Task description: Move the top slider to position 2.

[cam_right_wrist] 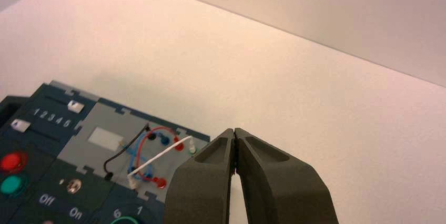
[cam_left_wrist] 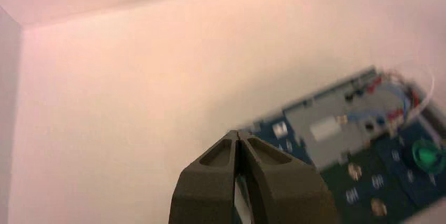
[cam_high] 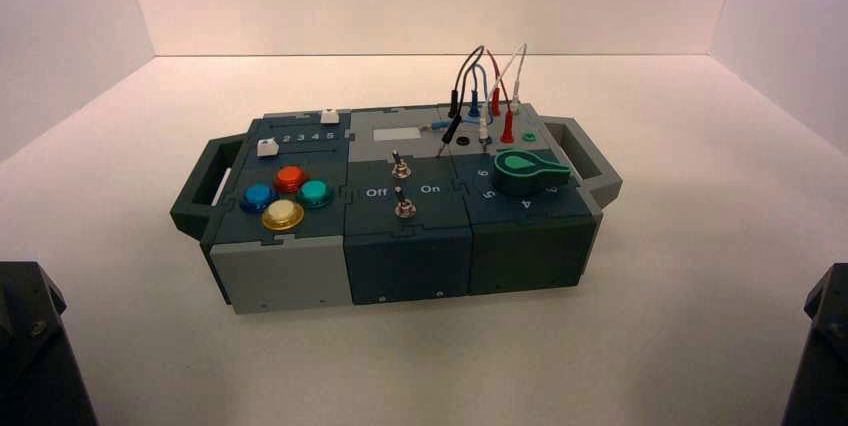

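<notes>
Left wrist view: left gripper (cam_left_wrist: 237, 133), closed and empty, is presumably readied, though blurred, for the top slider (cam_left_wrist: 280, 129).

L+R grippers (cam_left_wrist: 237, 133) (cam_right_wrist: 234, 130) shut, empty

You get bright, warm, pinkish light with only a faint soft shadow beyond the box (cam_high: 409, 216); your left wrist view blurs it, while your right wrist view shows it more crisply
</notes>
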### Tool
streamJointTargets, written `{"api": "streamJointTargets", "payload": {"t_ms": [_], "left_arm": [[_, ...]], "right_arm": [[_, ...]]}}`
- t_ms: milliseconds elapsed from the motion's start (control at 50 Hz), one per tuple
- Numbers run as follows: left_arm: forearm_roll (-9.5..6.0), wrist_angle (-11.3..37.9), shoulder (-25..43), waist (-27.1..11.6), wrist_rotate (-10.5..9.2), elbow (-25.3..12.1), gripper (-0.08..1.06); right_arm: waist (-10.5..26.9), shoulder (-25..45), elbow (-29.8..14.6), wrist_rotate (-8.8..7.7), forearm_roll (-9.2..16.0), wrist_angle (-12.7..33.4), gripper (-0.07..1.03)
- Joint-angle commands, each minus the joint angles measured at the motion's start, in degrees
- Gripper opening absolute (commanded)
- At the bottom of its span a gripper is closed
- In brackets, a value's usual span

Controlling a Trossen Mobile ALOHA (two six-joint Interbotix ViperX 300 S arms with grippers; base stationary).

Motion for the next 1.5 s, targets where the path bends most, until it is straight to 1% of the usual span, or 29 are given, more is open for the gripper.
{"api": "streamJointTargets", "payload": {"t_ms": [20, 120, 220, 300, 340, 520, 580, 680, 700, 740, 780, 820, 900, 940, 1160, 1420, 1500], "left_arm": [[0.09, 1.93, 1.58, -2.11, 0.53, -1.58, -0.03], [0.18, 3.34, 2.81, -3.69, 0.79, -1.49, -0.03], [0.18, 5.62, 3.96, -4.92, 1.76, -1.85, -0.03], [0.26, 7.29, 4.39, -5.01, 2.29, -2.11, -0.03], [0.79, 7.82, 4.22, -5.01, 2.46, -1.85, -0.03], [1.14, 7.91, 3.16, -5.01, 2.55, -1.23, -0.03], [1.67, 8.00, 3.34, -5.01, 2.55, -0.79, -0.03], [2.20, 8.09, 3.43, -5.01, 2.55, -0.35, -0.03], [2.37, 8.09, 3.43, -5.01, 2.55, -0.09, -0.03], [2.46, 8.09, 3.43, -5.01, 2.55, 0.09, -0.03], [2.55, 8.09, 3.52, -5.01, 2.55, 0.09, -0.03], [2.72, 8.09, 3.60, -5.01, 2.55, 0.09, -0.03], [4.04, 8.53, 3.60, -4.75, 2.55, 0.18, -0.03], [4.22, 8.61, 3.60, -4.22, 2.55, 0.18, -0.03], [4.22, 8.79, 3.96, -1.23, 2.55, 0.18, -0.03], [4.04, 8.70, 5.19, 0.70, 2.46, 0.09, -0.03], [3.96, 8.79, 5.80, 0.79, 2.46, 0.00, -0.03]], "right_arm": [[1.85, 1.23, -2.37, -0.09, 0.00, 0.88, -0.03], [3.78, 2.90, -3.16, -0.18, 0.00, 2.55, -0.03], [5.80, 4.83, -4.04, -0.09, 0.00, 4.04, -0.03], [7.38, 6.59, -5.27, -0.18, 0.00, 5.89, -0.03], [8.53, 8.35, -6.42, -0.18, 0.00, 7.73, -0.03], [10.63, 12.39, -9.49, -0.18, -0.09, 10.99, -0.02], [11.51, 14.68, -11.69, -0.18, 0.00, 12.83, -0.03], [12.83, 17.05, -13.97, -0.18, 0.00, 14.59, -0.03], [13.62, 18.46, -15.38, -0.18, 0.00, 15.47, -0.03], [14.06, 20.21, -16.87, -0.18, 0.00, 16.08, -0.03], [14.50, 22.06, -18.28, -0.18, 0.00, 16.52, -0.03], [14.50, 22.59, -18.72, -0.18, 0.00, 16.70, -0.03], [15.64, 26.02, -21.09, -0.18, 0.00, 17.14, -0.03], [16.17, 27.25, -21.97, -0.18, 0.09, 17.49, -0.03], [18.54, 33.13, -27.60, -0.18, 0.26, 19.69, -0.03], [18.98, 38.58, -31.46, -0.18, 0.35, 20.13, -0.03], [19.07, 39.81, -32.52, -0.18, 0.35, 20.57, -0.03]]}}
